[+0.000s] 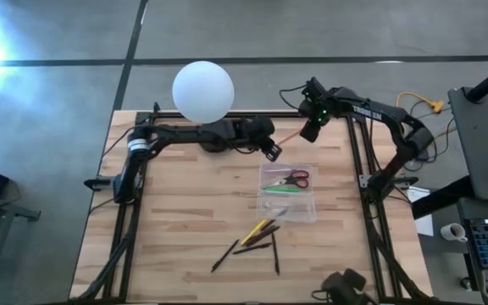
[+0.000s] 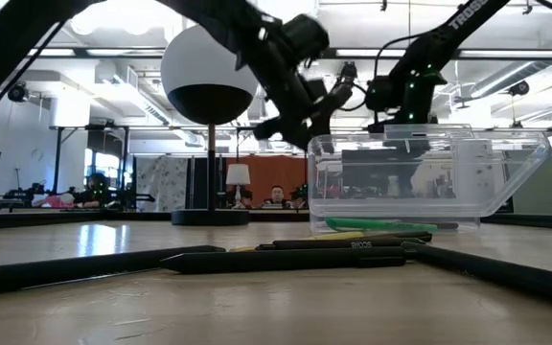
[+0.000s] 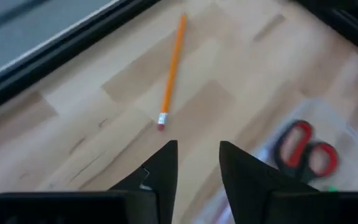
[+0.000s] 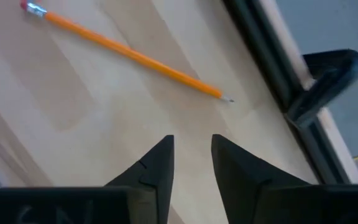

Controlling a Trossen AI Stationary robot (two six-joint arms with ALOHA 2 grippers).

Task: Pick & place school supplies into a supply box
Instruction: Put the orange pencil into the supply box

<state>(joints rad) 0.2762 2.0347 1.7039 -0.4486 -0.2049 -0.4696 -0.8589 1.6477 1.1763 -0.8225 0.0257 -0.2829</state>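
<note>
An orange pencil point(image 1: 291, 135) with a pink eraser lies flat on the wooden table near its far edge, touched by nothing. My left gripper point(image 3: 197, 155) hovers open just left of it, and my right gripper point(image 4: 191, 149) hovers open just right of it, both pointing down at a slant. The pencil point(image 3: 171, 68) lies ahead of both fingertip pairs. Nearer the front stands the clear supply box point(image 1: 288, 191), holding red-handled scissors point(image 1: 296, 178) and a green marker point(image 1: 280, 190). Several dark pens and a yellow pencil point(image 1: 257, 237) lie on the table in front of the box.
A white globe lamp point(image 1: 202, 91) on a black base stands at the far edge, close behind my left arm. The black frame rail point(image 4: 260, 50) and a clamp point(image 4: 325, 81) run along the table's right edge beside my right gripper.
</note>
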